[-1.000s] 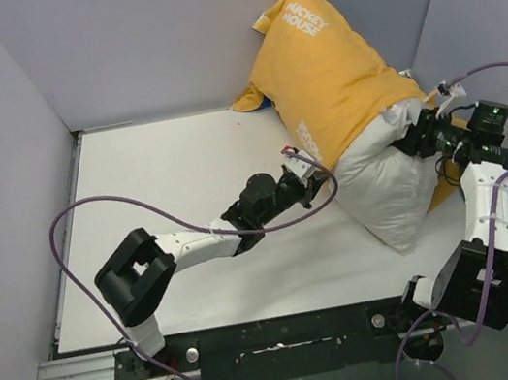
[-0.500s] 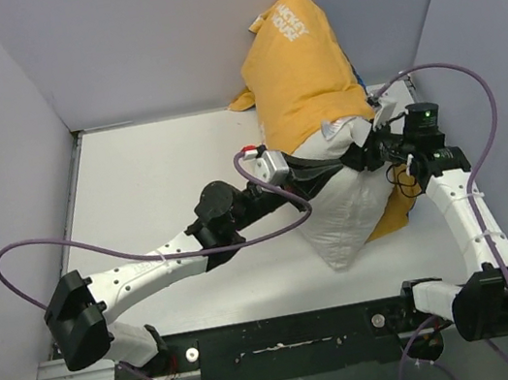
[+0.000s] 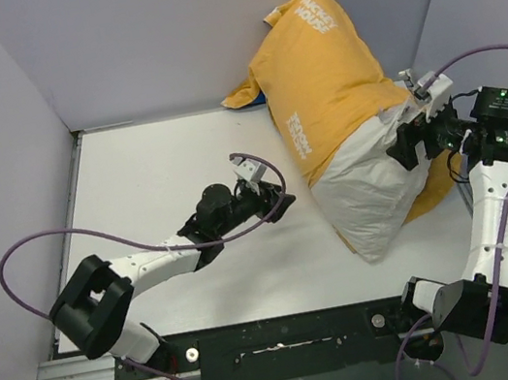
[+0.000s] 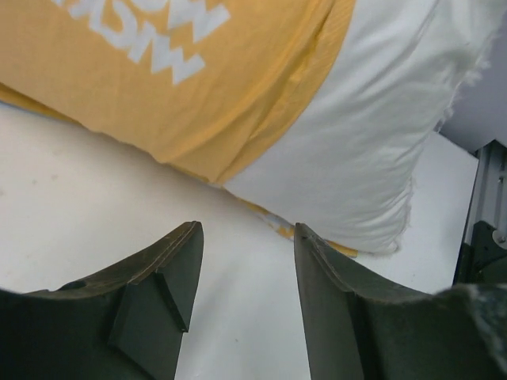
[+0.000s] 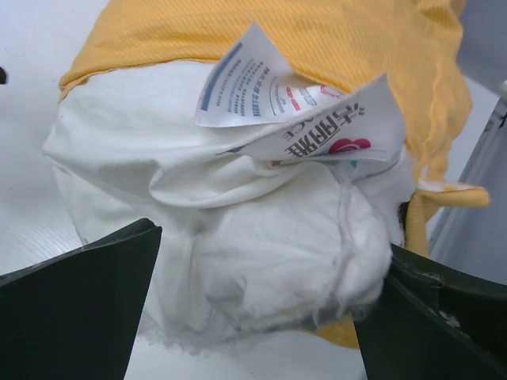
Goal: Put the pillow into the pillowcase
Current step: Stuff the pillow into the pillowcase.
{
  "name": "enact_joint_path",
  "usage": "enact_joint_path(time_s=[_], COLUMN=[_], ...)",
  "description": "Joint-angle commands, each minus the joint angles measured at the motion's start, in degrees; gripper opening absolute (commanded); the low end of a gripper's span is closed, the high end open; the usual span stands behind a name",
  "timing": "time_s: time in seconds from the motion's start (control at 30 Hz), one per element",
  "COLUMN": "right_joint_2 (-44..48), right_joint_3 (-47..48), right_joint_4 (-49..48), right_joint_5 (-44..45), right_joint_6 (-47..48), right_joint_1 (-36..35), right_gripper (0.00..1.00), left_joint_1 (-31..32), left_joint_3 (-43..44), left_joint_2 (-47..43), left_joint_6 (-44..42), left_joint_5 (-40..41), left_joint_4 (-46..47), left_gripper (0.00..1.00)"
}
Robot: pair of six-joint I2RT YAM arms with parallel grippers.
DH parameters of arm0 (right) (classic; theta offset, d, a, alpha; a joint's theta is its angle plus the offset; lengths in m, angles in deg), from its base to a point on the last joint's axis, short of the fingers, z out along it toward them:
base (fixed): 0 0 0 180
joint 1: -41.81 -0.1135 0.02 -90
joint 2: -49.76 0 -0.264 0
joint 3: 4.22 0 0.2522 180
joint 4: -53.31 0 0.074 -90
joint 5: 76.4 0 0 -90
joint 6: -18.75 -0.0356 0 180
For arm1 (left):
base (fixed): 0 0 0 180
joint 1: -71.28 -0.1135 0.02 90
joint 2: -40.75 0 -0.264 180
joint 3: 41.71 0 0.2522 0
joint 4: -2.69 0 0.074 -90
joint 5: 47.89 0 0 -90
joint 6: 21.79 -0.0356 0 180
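Mustard-yellow fabric pillowcase (image 3: 321, 70), white lettering, upper right of frame, enclosing top half of plump white pillow (image 3: 368, 194), lower half protruding, printed labels (image 5: 293, 111) exposed, left gripper (image 4: 247, 228) parted, empty, right gripper (image 5: 273, 245) spread wide around pillow corner

The pillowcase (image 5: 333, 36) is matt mustard-yellow cloth with a fine ribbed weave. The pillow (image 5: 238, 237) is crumpled white matt cloth, its seam fuzzy and frayed toward 4 o'clock. Its labels (image 5: 317, 119) look like thin printed paper or fabric. The worktop (image 3: 154, 178) is smooth matt white. The left hand (image 4: 247, 229) has dark matt plastic fingers (image 4: 158, 285).
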Motion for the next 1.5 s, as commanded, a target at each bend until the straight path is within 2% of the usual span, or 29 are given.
enact_joint_path(time_s=[0.0,0.1,0.17,0.3,0.4,0.43,0.53,0.63,0.73,0.8,0.9,0.93,1.0,1.07,1.13,1.17,1.2,1.27,1.33,1.47], right_joint_2=[2.4,2.7,2.0,-0.8,-2.2,-1.9,1.6,3.4,3.7,3.4,1.3,0.3,-1.9,-3.7,-4.9,-5.5,-6.1,-7.5,-8.2,-8.2], right_joint_3=[7.1,10.8,14.6,22.8,23.5,21.0,10.7,1.8,-6.4,-12.0,-18.8,-20.3,-20.7,-20.5,-19.1,-17.6,-15.6,-10.8,-6.6,-2.5], right_joint_4=[11.9,16.2,20.0,33.5,38.2,36.2,24.4,14.0,1.7,-9.4,-22.0,-24.2,-25.3,-25.3,-23.8,-22.0,-19.5,-14.3,-10.4,-8.0], right_joint_5=[-4.5,-3.6,-4.3,-12.8,-13.7,-11.1,4.2,22.0,40.0,50.1,58.2,58.2,55.0,50.3,43.4,38.7,31.7,17.3,6.3,-2.4], right_joint_6=[18.8,23.7,26.5,34.1,35.2,32.4,20.8,14.2,12.5,14.5,18.8,19.3,19.0,17.3,14.8,12.9,10.9,6.8,3.8,-0.3], right_joint_1=[0.2,0.2,0.3,-0.7,-9.9,-14.4,-28.2,-36.8,-37.4,-37.3,-36.2,-35.2,-32.9,-29.8,-24.9,-22.0,-18.5,-11.6,-7.1,-5.5], right_gripper=[0.98,0.98,0.98,0.98,0.98,0.98,0.98,0.98,0.98,0.98,0.98,1.0,0.87,0.6,0.23,0.13,0.06,0.0,0.0,0.0], left_joint_1=[0.3,0.8,1.5,1.6,1.6,1.6,1.8,2.2,2.4,2.5,2.4,2.4,2.4,2.3,2.3,2.3,2.3,2.5,3.0,5.0], left_joint_3=[2.9,5.2,5.5,6.9,10.1,11.0,13.1,14.2,13.6,12.1,8.1,6.9,4.4,2.0,-0.3,-1.2,-1.7,-1.8,-1.0,3.2], left_joint_2=[7.6,12.5,14.7,17.4,18.8,19.1,19.7,19.9,19.5,19.2,18.9,18.7,18.1,17.5,17.3,17.6,18.1,20.6,23.4,28.7], left_joint_6=[1.3,1.8,1.3,1.1,0.4,0.3,0.1,-0.4,-1.1,-0.9,0.4,0.8,1.7,2.7,4.1,5.1,6.3,11.0,15.5,24.0], left_joint_5=[-2.9,-4.8,-3.9,-2.6,-1.4,-1.3,-1.2,-0.8,0.1,0.9,2.0,2.3,3.0,3.5,3.7,3.7,3.4,2.7,2.8,4.7], left_joint_4=[6.9,9.4,11.0,12.5,10.4,10.1,9.8,9.6,9.7,10.8,14.5,15.4,16.9,18.5,20.1,20.8,21.4,23.0,24.8,26.2], left_gripper=[0.49,0.51,0.59,0.62,0.6,0.6,0.59,0.59,0.59,0.58,0.57,0.57,0.56,0.56,0.56,0.57,0.58,0.61,0.63,0.65])
